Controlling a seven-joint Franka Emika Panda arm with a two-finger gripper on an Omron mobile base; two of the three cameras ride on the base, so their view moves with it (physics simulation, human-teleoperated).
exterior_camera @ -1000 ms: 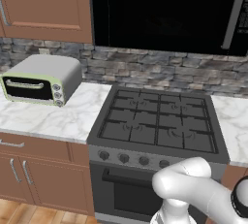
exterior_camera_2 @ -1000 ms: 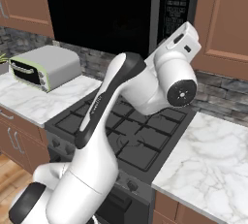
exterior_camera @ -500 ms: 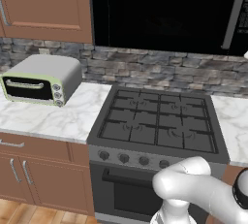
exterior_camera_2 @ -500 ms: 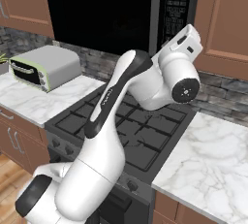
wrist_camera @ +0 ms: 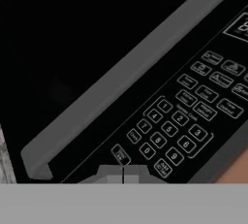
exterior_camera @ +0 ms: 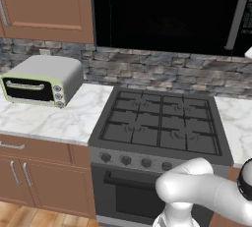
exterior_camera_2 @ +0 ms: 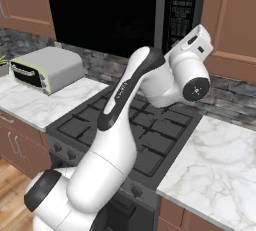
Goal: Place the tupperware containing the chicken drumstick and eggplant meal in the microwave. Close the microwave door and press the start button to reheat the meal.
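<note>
One microwave point(exterior_camera: 167, 12), one hand point(wrist_camera: 123, 173) pinched closed

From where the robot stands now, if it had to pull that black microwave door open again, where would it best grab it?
Probably the long grey bar handle on the microwave door, beside the keypad. The bar stands off the glossy panel, so fingers could slip behind it from the front, closing across its thin width near mid-length. The gripper is shut and would need opening first.

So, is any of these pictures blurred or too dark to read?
Hand view: keypad labels soft, mostly illegible; handle evenly grey. Left base view: microwave door flat black, no glare. Right base view: panel text tiny; soft arm shadow on the stove.
</note>
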